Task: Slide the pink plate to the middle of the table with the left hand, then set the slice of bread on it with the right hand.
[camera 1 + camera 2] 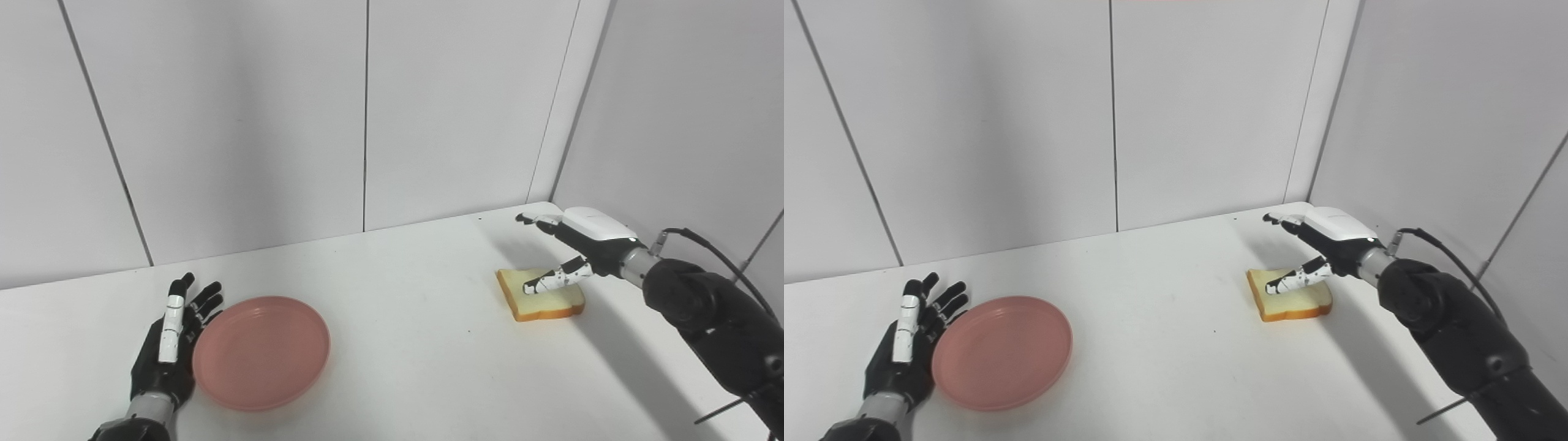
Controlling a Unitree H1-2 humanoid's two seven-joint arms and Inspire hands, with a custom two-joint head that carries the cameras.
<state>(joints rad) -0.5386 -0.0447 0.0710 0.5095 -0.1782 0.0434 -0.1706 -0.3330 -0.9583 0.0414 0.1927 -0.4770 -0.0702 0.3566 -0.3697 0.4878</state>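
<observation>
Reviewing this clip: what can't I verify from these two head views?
- Whether the left hand touches the pink plate: it sits against the rim in both views, but no gap or contact line shows.
- The right hand and the slice of bread: its thumb overlaps the slice in both views; resting on it or hovering cannot be told.
- Bread's underside: hidden against the table.
- Both forearms: cut off by the bottom edge.

The plate [261,353] is plain pink on a white table [404,343]. The bread [541,296] is pale cream with a golden-brown crust. Both hands, left [170,343] and right [572,245], are black with white patches.
</observation>
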